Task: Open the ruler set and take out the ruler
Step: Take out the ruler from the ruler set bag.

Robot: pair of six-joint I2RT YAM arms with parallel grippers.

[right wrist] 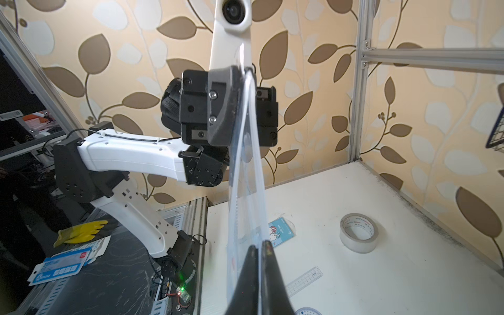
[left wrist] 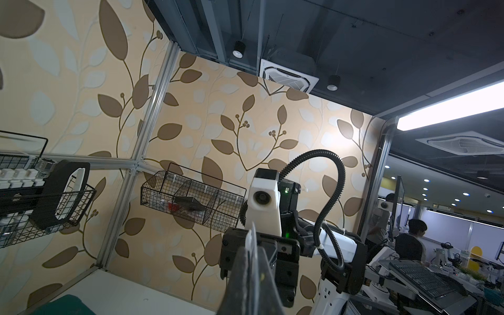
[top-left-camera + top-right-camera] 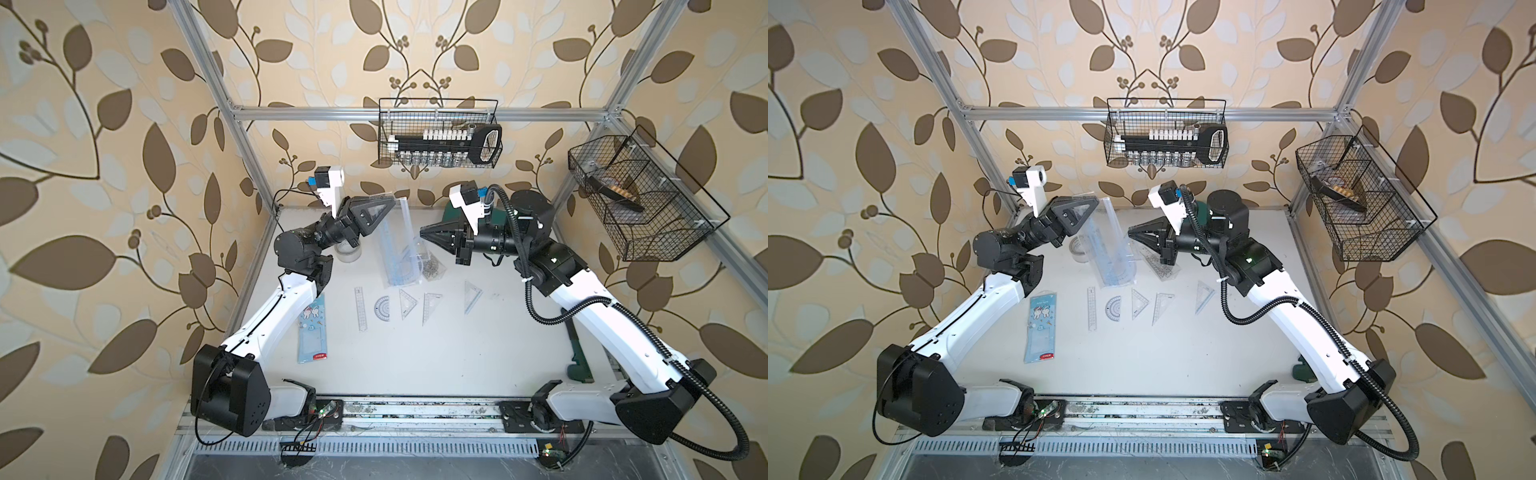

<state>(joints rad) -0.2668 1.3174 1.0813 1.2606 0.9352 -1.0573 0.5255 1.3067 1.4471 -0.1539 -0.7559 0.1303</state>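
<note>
Pouch (image 3: pixel 397 255) clamped by left gripper (image 3: pixel 390 204) only; right seemingly pinches a clear triangle, drawing it out of the open pouch.

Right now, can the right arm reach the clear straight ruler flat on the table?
Probably not yet: the right pincer is shut on a clear triangle from the clear plastic pouch held by the left pincer. The clear straight ruler lies uncovered.

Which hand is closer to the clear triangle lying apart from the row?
Right. The right hand is raised, a little behind the triangle; the left hand is farther back and farther left. The left pinches the clear pouch, the right another clear triangle.
</note>
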